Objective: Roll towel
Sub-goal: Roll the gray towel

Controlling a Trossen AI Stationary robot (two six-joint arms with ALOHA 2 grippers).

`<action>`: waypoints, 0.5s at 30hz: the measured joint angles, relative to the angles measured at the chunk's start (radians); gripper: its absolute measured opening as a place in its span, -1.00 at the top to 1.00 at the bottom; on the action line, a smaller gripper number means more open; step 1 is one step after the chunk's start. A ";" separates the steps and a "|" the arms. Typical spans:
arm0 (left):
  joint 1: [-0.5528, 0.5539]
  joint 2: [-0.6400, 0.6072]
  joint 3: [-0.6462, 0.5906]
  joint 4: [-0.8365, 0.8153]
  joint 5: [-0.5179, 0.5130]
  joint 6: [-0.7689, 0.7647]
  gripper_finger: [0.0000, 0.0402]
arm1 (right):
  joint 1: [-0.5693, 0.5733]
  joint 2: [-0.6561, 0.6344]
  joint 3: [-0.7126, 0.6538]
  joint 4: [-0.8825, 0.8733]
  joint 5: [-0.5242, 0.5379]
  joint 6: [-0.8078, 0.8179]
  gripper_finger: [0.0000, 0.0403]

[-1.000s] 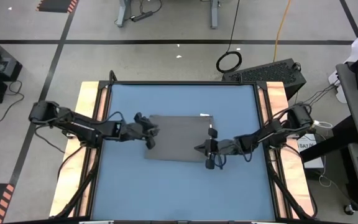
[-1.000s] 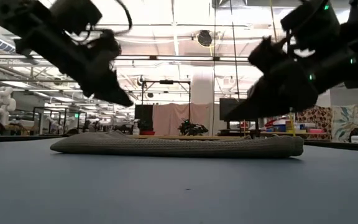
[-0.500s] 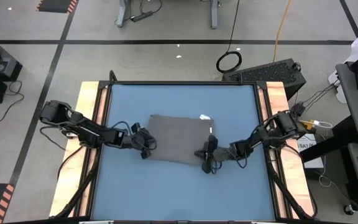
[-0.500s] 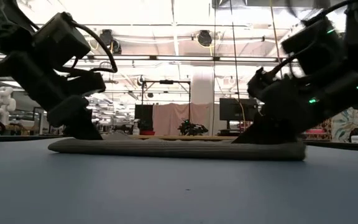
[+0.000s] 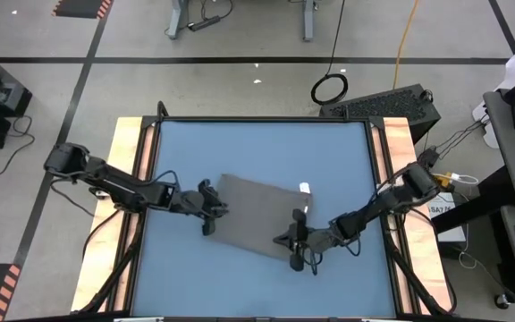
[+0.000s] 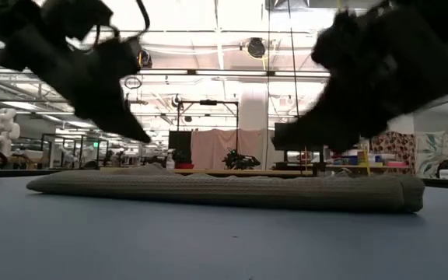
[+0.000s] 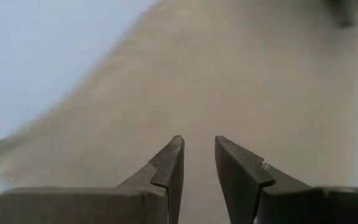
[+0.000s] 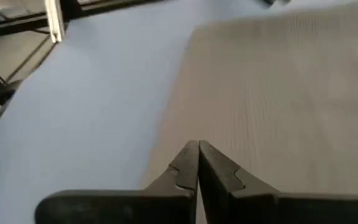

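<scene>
The grey-brown towel (image 5: pixel 257 219) lies flat and askew on the blue tabletop (image 5: pixel 347 152), its white tag (image 5: pixel 305 189) at the far right corner. In the low view the towel (image 6: pixel 224 190) is a low flat strip. My left gripper (image 5: pixel 211 213) hangs over the towel's left edge, its fingers (image 7: pixel 199 152) a narrow gap apart with cloth and bare table showing beyond. My right gripper (image 5: pixel 293 241) is shut (image 8: pixel 197 148) above the towel's near right corner. In the low view both sets of fingertips (image 6: pixel 142 136) (image 6: pixel 278 144) stand clear above the cloth.
Wooden side rails (image 5: pixel 128 179) (image 5: pixel 401 161) run along the table's left and right edges. Bare blue surface lies on all sides of the towel, widest toward the far edge and the near edge (image 5: pixel 257 295).
Both grippers came down onto the towel's left and right ends, then rose off it again. The right gripper has gone toward the near edge. The towel has slid toward the near edge and turned, its right end coming nearer than its left. It still lies flat.
</scene>
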 joint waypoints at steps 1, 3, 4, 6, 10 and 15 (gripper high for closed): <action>-0.014 -0.009 0.008 0.004 0.036 -0.030 0.52 | -0.006 -0.021 0.011 -0.031 -0.001 -0.035 0.98; -0.052 -0.012 0.016 0.042 0.111 -0.098 0.52 | -0.025 -0.072 0.026 -0.140 0.001 -0.096 0.98; -0.074 -0.012 0.016 0.040 0.138 -0.139 0.52 | -0.036 -0.097 0.034 -0.203 0.002 -0.118 0.98; -0.121 -0.004 0.016 0.031 0.159 -0.218 0.52 | -0.063 -0.154 0.044 -0.340 0.001 -0.135 0.98; -0.199 0.031 0.013 -0.063 0.068 -0.307 0.52 | -0.127 -0.240 0.053 -0.626 0.002 -0.085 0.98; -0.198 0.111 0.000 -0.138 -0.107 -0.328 0.52 | -0.175 -0.265 0.052 -0.854 0.002 0.035 0.98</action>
